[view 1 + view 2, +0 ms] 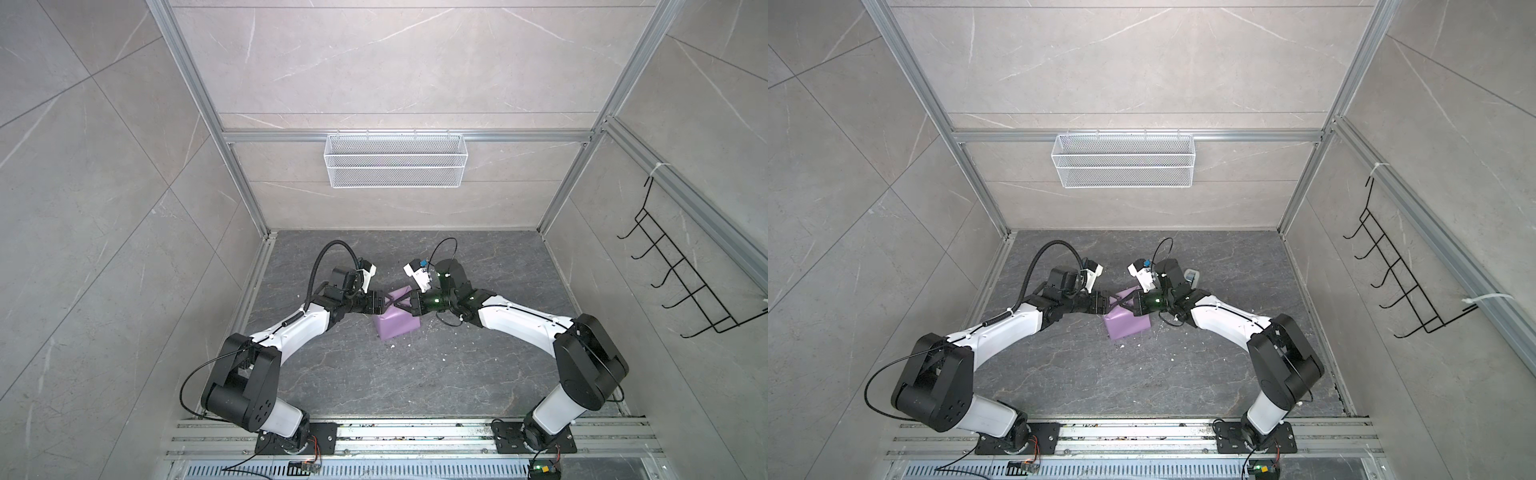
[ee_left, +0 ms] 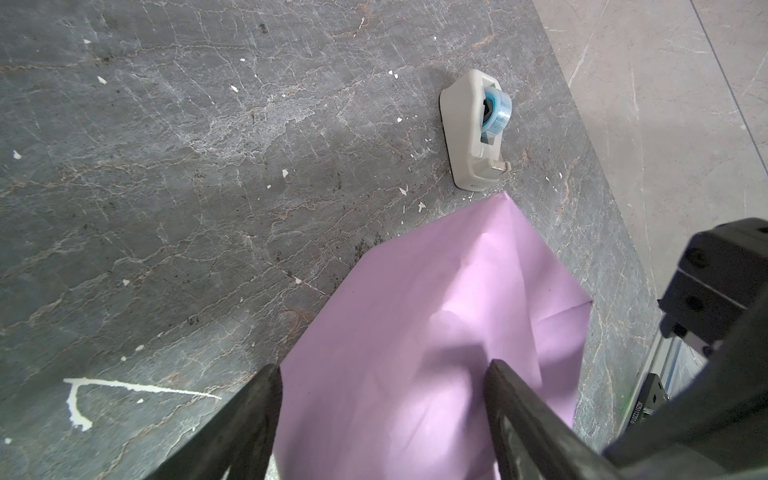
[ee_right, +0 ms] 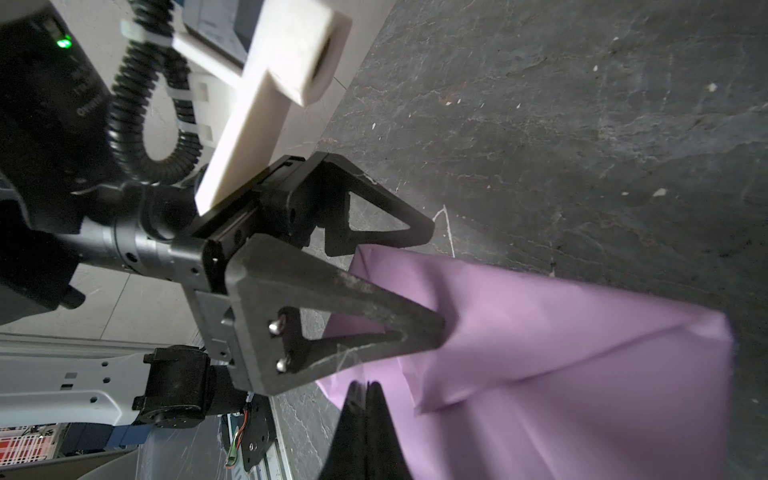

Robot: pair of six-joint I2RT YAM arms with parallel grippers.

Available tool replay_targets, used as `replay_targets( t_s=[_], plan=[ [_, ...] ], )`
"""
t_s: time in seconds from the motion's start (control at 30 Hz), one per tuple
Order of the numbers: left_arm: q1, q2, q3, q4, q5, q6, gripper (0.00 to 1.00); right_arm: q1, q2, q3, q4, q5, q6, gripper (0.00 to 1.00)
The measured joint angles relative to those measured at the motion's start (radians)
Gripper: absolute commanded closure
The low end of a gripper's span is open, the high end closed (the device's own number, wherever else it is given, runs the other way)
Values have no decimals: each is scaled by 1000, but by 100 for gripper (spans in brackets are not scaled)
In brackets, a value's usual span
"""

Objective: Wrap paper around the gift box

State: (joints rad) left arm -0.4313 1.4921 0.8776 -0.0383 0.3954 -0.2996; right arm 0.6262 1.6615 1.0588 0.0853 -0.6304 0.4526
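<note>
Box hidden, fully under lilac paper [image 1: 397,328], mid-table [image 1: 374,382]. Main wrap looks done; one end sticks up loose, no tape visible. Left fingers [image 2: 519,415] spread wide astride that end. Right fingers [image 3: 365,428] clenched at paper edge, pinch unclear. Tape dispenser [image 2: 473,133] nearby, probably next.

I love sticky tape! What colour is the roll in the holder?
Pale blue. The tape roll in its off-white dispenser shows best in the left wrist view.
</note>
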Motion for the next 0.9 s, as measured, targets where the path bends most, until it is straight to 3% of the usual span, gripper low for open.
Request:
replay_targets(
  t_s=[0.9],
  plan=[
    [0,1,0,3,0,0,22,-2,35,17,-24,11,-5,100]
  ],
)
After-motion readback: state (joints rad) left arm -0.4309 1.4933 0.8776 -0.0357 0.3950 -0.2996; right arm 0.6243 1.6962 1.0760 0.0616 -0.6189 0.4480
